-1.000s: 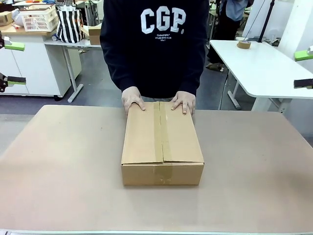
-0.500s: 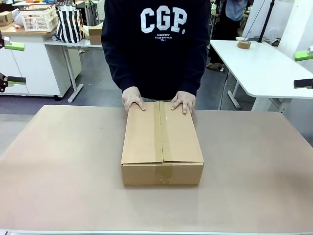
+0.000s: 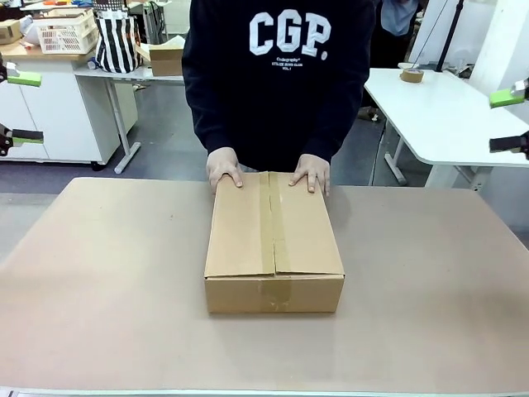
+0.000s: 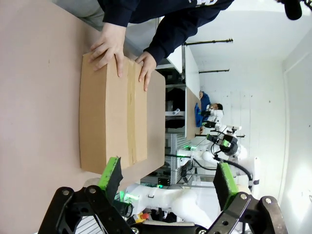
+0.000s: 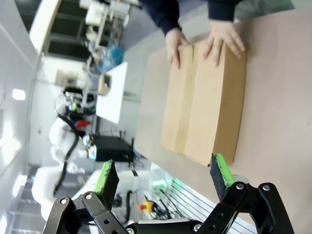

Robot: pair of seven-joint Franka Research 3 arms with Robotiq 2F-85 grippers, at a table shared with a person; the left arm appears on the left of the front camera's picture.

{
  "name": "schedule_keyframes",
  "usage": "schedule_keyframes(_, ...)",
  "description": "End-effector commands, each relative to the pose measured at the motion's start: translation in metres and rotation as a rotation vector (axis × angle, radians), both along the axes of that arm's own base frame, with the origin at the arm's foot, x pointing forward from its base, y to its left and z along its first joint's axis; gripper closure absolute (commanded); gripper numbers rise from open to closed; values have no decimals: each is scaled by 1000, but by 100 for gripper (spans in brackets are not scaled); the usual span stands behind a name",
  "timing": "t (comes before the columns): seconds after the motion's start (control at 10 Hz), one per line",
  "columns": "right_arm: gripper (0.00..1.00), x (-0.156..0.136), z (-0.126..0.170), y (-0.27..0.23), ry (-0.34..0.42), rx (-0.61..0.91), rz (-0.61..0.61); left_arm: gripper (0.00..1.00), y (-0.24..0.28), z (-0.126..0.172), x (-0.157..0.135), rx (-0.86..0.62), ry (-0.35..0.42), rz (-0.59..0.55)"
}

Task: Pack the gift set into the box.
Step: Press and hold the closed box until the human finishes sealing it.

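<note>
The box (image 3: 274, 242) is a brown cardboard carton lying in the middle of the table (image 3: 99, 281), its top flaps folded shut along a taped seam. A person stands at the far side with both hands (image 3: 225, 169) pressed flat on the carton's far end. The gift set is hidden. High at the left edge hangs my left gripper (image 3: 23, 106), open, well clear of the carton. My right gripper (image 3: 508, 120) is open at the right edge, equally far off. The left wrist view has the box (image 4: 112, 117) beyond my open gripper (image 4: 165, 175). The right wrist view has the box (image 5: 204, 112) beyond my open gripper (image 5: 163, 174).
A white side table (image 3: 446, 116) with a tape roll (image 3: 412, 75) stands at the back right. At the back left are a white basket (image 3: 66, 33), a striped bag (image 3: 116, 43) and a small cardboard box (image 3: 167, 58). Bare tabletop lies on both sides of the carton.
The person's torso has shifted slightly to the right. Their hands stay on the carton, and the carton has not moved.
</note>
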State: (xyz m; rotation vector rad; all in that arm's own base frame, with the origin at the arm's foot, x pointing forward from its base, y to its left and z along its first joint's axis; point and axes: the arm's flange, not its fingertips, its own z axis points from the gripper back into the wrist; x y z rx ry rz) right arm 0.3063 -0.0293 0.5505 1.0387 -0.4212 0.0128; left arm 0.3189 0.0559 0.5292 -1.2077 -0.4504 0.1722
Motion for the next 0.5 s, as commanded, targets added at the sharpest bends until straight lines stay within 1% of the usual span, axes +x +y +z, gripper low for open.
schedule_keyframes(0.0, 0, 37, -7, 33, -82, -123, 237, 0, -28, -6, 20, 137, -165, -121)
schedule_keyframes(0.1, 0, 50, -17, 52, -123, -159, 381, 0, -49, -12, 27, 176, -245, -242)
schedule_keyframes(0.2, 0, 63, -32, 75, -223, -223, 484, 0, -76, -20, 35, 212, -375, -355)
schedule_keyframes(0.3, 0, 71, -45, 97, -308, -246, 602, 0, -100, -31, 39, 278, -510, -437)
schedule_keyframes(0.4, 0, 73, -58, 120, -388, -252, 697, 0, -123, -44, 41, 430, -669, -476)
